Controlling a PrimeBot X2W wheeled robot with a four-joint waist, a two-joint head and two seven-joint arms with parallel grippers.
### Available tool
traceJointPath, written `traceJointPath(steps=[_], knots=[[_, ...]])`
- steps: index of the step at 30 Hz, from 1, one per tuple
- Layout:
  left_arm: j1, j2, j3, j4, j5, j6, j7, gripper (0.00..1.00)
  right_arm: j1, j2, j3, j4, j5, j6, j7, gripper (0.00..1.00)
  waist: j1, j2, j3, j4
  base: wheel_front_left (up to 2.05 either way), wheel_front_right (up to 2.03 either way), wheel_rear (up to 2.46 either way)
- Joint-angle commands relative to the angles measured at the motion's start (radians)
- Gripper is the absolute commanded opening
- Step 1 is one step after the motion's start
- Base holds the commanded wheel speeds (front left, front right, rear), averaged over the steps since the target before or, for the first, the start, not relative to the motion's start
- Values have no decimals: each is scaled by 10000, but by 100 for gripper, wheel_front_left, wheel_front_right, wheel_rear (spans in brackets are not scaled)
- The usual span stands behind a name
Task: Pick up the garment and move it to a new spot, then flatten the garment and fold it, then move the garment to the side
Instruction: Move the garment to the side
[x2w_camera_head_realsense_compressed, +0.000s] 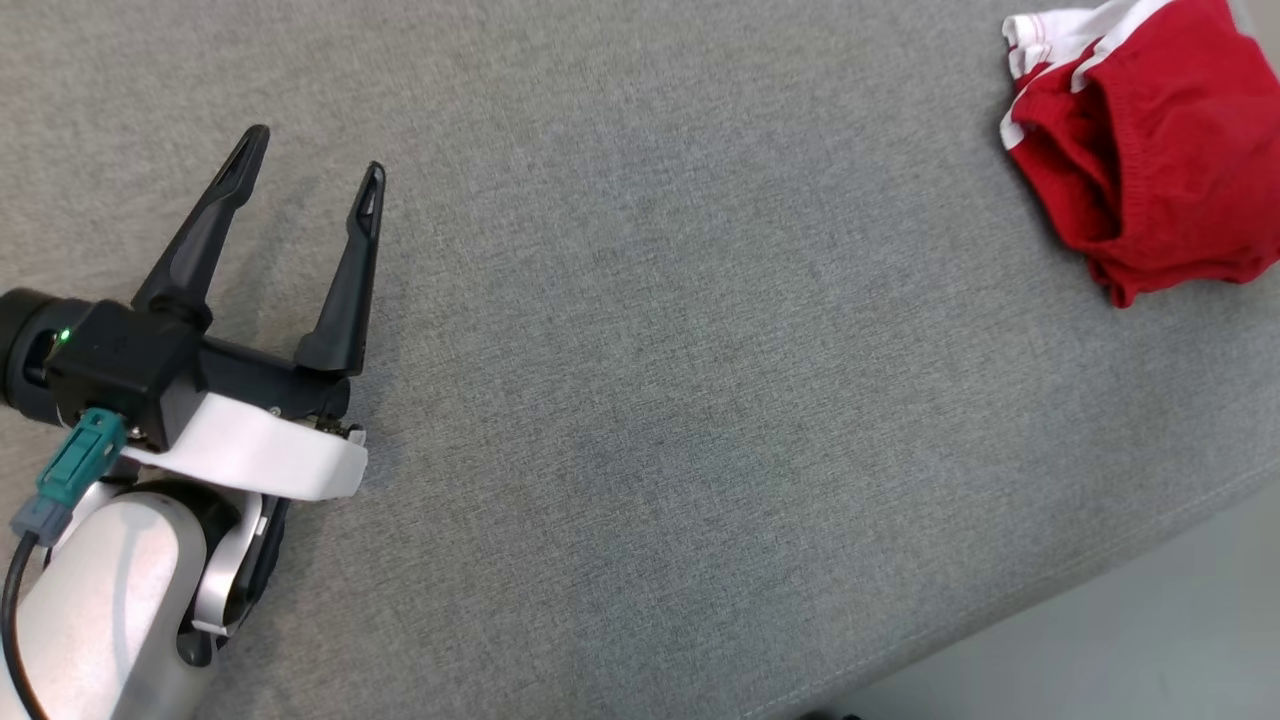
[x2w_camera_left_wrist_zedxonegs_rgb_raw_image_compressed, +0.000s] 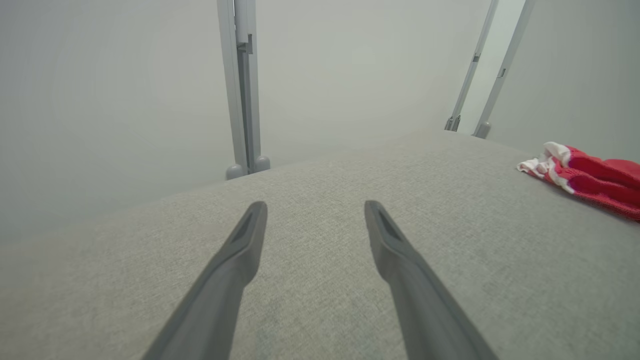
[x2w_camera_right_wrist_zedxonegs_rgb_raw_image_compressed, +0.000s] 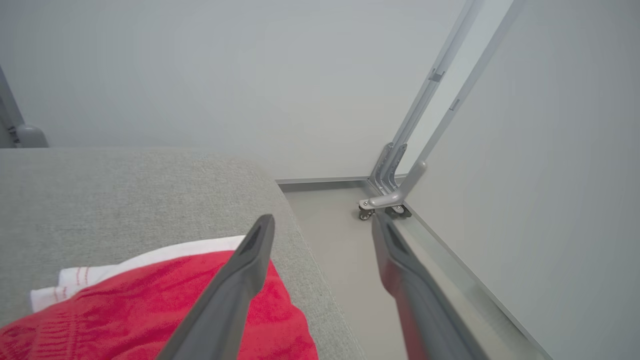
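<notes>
The garment (x2w_camera_head_realsense_compressed: 1140, 140) is a red cloth with white trim, lying folded in a bundle at the far right of the grey padded table (x2w_camera_head_realsense_compressed: 700, 350). From the left wrist it shows at the right edge as the garment (x2w_camera_left_wrist_zedxonegs_rgb_raw_image_compressed: 585, 177). My left gripper (x2w_camera_head_realsense_compressed: 312, 165) hovers open over bare cloth at the left, far from it; its fingers (x2w_camera_left_wrist_zedxonegs_rgb_raw_image_compressed: 240, 250) hold nothing. My right gripper (x2w_camera_right_wrist_zedxonegs_rgb_raw_image_compressed: 322, 227) is open above the garment (x2w_camera_right_wrist_zedxonegs_rgb_raw_image_compressed: 150, 305), near the table's corner, with nothing between its fingers.
The table's front right edge (x2w_camera_head_realsense_compressed: 1000, 620) drops to a pale floor (x2w_camera_head_realsense_compressed: 1150, 640). Grey partition panels on metal posts (x2w_camera_left_wrist_zedxonegs_rgb_raw_image_compressed: 245, 90) with castor feet (x2w_camera_right_wrist_zedxonegs_rgb_raw_image_compressed: 380, 205) stand behind and beside the table.
</notes>
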Motion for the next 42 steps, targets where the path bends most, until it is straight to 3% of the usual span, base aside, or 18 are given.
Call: traceJointPath(steps=[1, 7, 19, 27, 42], knots=[[189, -52, 104, 152, -146, 131, -203, 100, 456, 213, -430, -697, -186, -3, -34, 100, 0, 0, -416, 121, 0, 0, 0], [1064, -404, 394, 510, -599, 504, -811, 100, 2154, 1244, -1500, -3578, -1222, -3, -35, 100, 0, 0, -1586, 529, 0, 0, 0], [2143, -808, 584, 827, -1089, 865, -1351, 100, 5102, 2784, -1375, -6846, -1752, -3, 197, 100, 0, 0, -2946, 1760, 0, 0, 0], [2782, -1009, 537, 1136, -1326, 947, -1582, 100, 6494, 3280, -1302, -8011, -1892, -3, 933, 100, 0, 0, -3983, 2535, 0, 0, 0], [4555, -883, 666, 869, -1579, 1539, -1570, 100, 8684, 3542, -1161, -9337, -1861, -3, 2086, 100, 0, 0, -5574, 3236, 0, 0, 0]])
